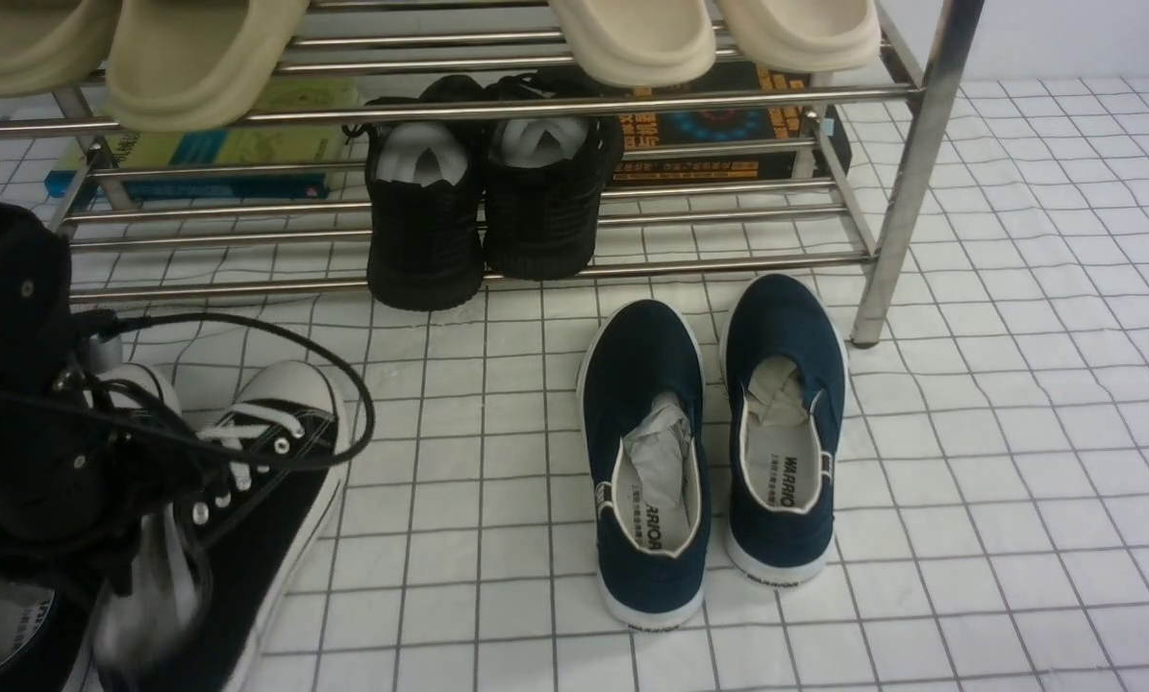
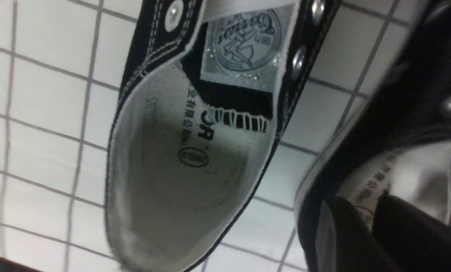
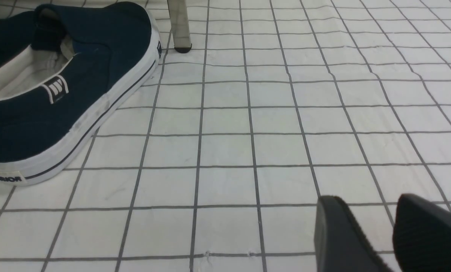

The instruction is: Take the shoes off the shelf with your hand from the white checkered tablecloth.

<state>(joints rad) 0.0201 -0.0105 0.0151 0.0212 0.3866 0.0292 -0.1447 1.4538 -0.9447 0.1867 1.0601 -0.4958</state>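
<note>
Seeing the shoes [image 1: 266, 452] on the white checkered tablecloth [image 1: 1016, 481] at seven o'clock, I cannot tell if my left pincer [image 2: 376, 230] astride one collar is clenched, so retreating might topple it; right pincer [image 3: 368, 204] sits released.

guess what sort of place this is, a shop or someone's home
Probably a staged test setup imitating a home shoe corner, not a shop: a chrome shelf stands on a white checkered tablecloth, and mixed pairs, navy slip-ons and black lace-up sneakers, are out in front of it.
</note>
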